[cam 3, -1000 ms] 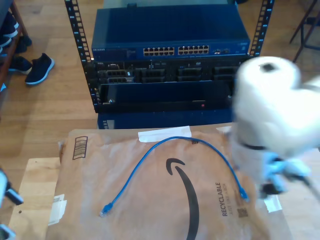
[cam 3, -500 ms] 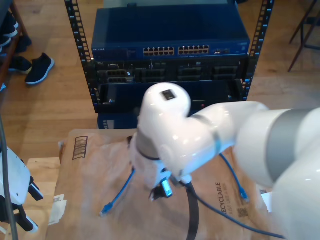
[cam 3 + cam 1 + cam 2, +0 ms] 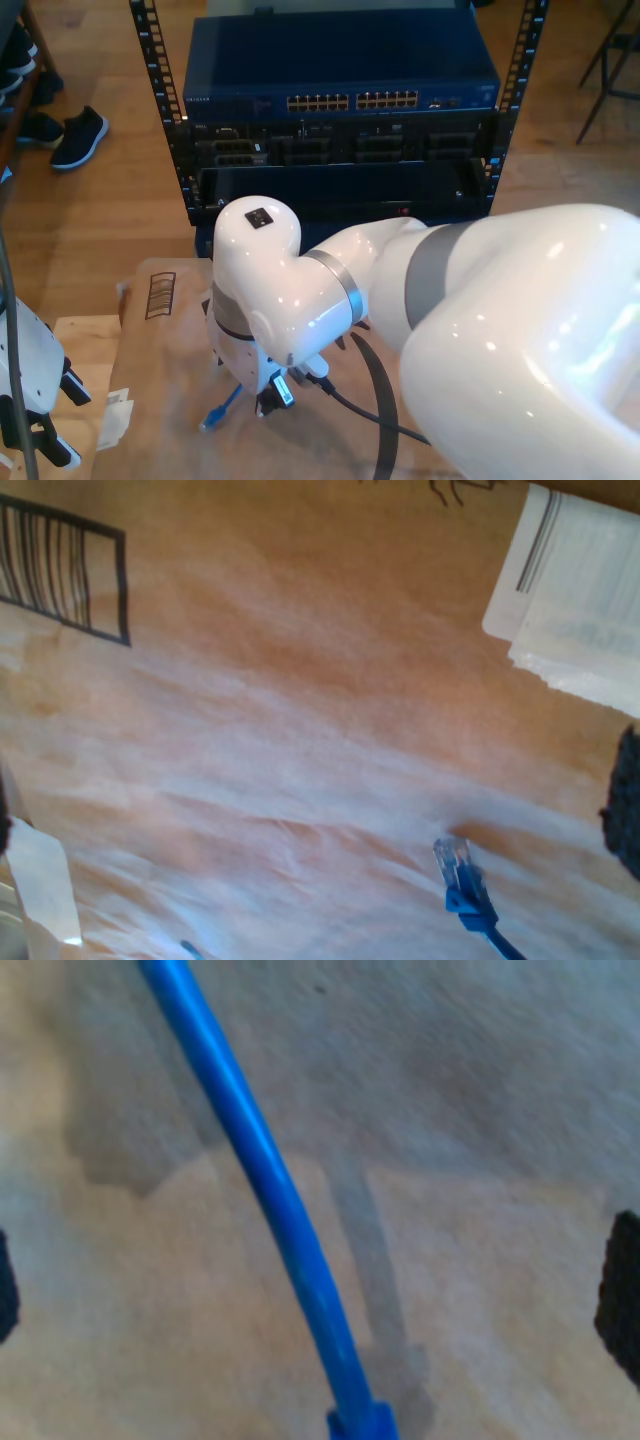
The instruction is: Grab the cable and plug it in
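Your rack [image 3: 340, 110] with its row of ports [image 3: 350, 101] waits beyond the paper mailer [image 3: 300, 740], nothing plugged in. The cable [image 3: 270, 1180] lies loose on the mailer under my second gripper, plug [image 3: 455, 865] near my first gripper; both grippers' jaws are open. Grabbing and plugging remain

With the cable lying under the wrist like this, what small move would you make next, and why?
I would probably lower my second gripper straight down and close on the cable. In the second wrist view the cable lies loose on the brown paper, running between the two dark fingertips, which stand apart and clear of it.
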{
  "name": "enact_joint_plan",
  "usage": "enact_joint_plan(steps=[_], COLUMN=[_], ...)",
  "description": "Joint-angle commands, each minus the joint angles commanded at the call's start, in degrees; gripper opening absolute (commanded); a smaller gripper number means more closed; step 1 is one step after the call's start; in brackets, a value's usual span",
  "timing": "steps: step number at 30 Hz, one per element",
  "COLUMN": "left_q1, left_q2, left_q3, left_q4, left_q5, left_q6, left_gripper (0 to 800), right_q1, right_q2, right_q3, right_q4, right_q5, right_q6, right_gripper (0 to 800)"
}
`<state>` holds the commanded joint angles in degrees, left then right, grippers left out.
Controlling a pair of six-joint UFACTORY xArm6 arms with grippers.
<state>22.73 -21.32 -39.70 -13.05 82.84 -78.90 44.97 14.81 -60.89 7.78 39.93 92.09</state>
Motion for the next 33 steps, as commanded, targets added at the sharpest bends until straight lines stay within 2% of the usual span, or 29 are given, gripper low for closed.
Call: enact_joint_plan(steps=[5,12,17,21,24,26,29,33], left_q1=[-0.1,-0.1,-0.4,-0.4,-0.4,-0.4,-0.5,-5.7], left_q2=[0.0,0.0,0.0,0.0,0.0,0.0,0.0,0.4], left_q3=[0.0,0.0,0.0,0.0,-0.1,-0.1,-1.3,-7.7], left_q4=[-0.1,-0.1,-0.1,-0.1,-0.1,-0.1,-1.6,-8.3], left_q5=[0.0,0.0,0.0,0.0,0.0,0.1,0.3,1.9], left_q6=[0.0,0.0,-0.1,-0.1,-0.1,-0.1,0.1,0.1], left_gripper=[799,799,799,799,799,799,799,798], right_q1=[-1.4,-1.5,-1.5,-1.5,-1.7,-1.8,-2.6,-8.8], right_q2=[0.3,1.1,1.3,1.7,1.5,1.1,-0.2,-11.3], right_q3=[0.0,-0.2,-0.2,-0.2,0.0,0.3,0.4,5.5], right_q4=[0.1,0.2,0.2,0.4,0.4,1.0,4.7,7.1], right_q5=[-0.1,-0.1,-0.1,-0.8,-1.4,-2.5,-2.3,1.0], right_q6=[0.3,0.3,0.3,0.4,0.5,0.7,0.6,1.7], right_gripper=[569,529,445,261,41,2,1,1])
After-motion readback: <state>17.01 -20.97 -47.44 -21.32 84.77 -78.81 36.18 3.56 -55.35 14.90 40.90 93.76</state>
